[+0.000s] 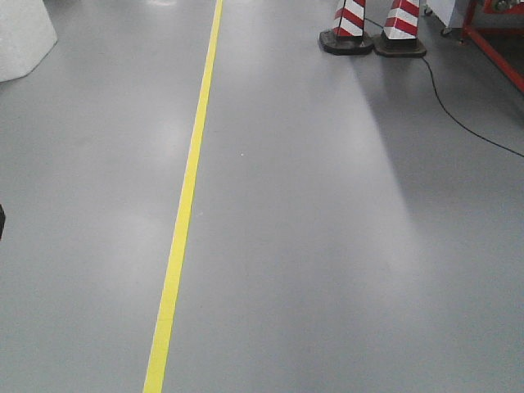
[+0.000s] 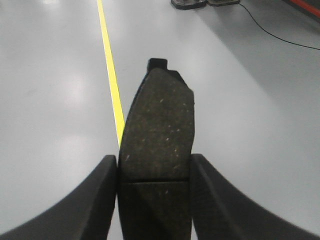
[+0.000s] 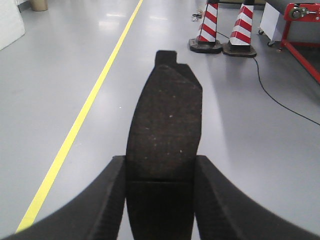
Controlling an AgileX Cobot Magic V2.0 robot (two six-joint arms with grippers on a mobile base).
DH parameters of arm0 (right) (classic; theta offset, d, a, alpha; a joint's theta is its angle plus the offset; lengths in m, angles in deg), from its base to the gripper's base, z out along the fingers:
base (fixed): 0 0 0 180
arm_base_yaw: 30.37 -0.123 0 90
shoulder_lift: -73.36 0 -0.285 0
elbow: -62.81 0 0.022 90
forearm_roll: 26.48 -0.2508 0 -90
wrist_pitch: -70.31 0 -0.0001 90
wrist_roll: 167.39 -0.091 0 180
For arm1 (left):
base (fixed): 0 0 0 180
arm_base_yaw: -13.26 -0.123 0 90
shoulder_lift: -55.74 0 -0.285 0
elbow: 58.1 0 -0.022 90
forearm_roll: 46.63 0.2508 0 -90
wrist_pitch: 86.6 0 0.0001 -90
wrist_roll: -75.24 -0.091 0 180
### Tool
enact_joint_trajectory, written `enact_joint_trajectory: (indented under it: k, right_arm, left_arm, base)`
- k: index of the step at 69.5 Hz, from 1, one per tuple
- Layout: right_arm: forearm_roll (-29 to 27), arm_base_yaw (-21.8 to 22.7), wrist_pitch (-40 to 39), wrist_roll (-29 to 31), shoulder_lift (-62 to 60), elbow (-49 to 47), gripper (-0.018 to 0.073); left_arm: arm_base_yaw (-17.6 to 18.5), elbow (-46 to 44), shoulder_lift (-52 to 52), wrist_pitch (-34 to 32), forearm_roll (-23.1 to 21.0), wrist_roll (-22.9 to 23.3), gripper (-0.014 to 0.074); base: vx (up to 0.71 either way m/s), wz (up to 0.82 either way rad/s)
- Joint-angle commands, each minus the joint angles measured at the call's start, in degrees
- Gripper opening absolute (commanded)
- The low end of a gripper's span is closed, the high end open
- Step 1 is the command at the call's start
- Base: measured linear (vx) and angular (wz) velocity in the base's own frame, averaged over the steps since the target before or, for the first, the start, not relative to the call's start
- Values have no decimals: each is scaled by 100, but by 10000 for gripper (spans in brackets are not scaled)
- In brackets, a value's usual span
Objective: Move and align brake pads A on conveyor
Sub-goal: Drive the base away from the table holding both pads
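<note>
Each wrist view shows one dark grey brake pad A clamped between black jaws and sticking out forward over the grey floor. My left gripper (image 2: 154, 172) is shut on a brake pad A (image 2: 157, 125), its end tab pointing away. In the right wrist view my right gripper (image 3: 159, 172) is shut on another brake pad A (image 3: 166, 120), held the same way. Both pads show the thin groove across the middle near the fingertips. The conveyor is out of view in all frames. Neither gripper appears in the front view.
Grey workshop floor with a yellow line (image 1: 187, 196) running away from me. Two red-and-white striped cones (image 1: 372, 29) stand far right, a black cable (image 1: 458, 115) trails from them. A red metal frame (image 1: 495, 41) is at the far right, a white block (image 1: 20, 37) far left.
</note>
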Motion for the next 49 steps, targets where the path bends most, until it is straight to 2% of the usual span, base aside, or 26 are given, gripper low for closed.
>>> enact_joint_trajectory:
  k: [1,49]
  right_arm:
    - [5,26,-554,48,31,-173,59]
    - [5,26,-554,48,31,-173,59]
  left_arm:
    - [24,-156,18,-516,-71,28,73]
    - [24,-156,18,-516,-71,28,73]
  base:
    - [48,-3]
    - [49,0]
